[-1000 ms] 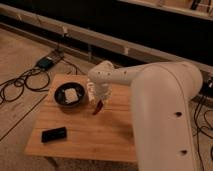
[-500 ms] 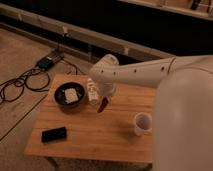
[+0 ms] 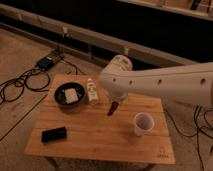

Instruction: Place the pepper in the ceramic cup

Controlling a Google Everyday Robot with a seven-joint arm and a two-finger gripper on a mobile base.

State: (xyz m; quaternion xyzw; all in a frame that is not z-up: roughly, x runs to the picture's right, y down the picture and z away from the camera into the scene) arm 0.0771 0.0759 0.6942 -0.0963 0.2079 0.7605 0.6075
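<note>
End effector (image 3: 114, 103) with pepper (image 3: 112, 109) hangs left of cup (image 3: 142, 124)

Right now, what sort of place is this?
Probably a lab or test area: loose cables on the floor, a small wooden table, and the gripper holding the pepper above it.

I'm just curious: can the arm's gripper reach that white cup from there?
Probably yes: the gripper, holding the pepper, hangs close beside the ceramic cup, with only bare table between them.

Dark pepper (image 3: 112, 109) tilted, held in tool (image 3: 115, 103), left of upright white cup (image 3: 142, 123).
</note>
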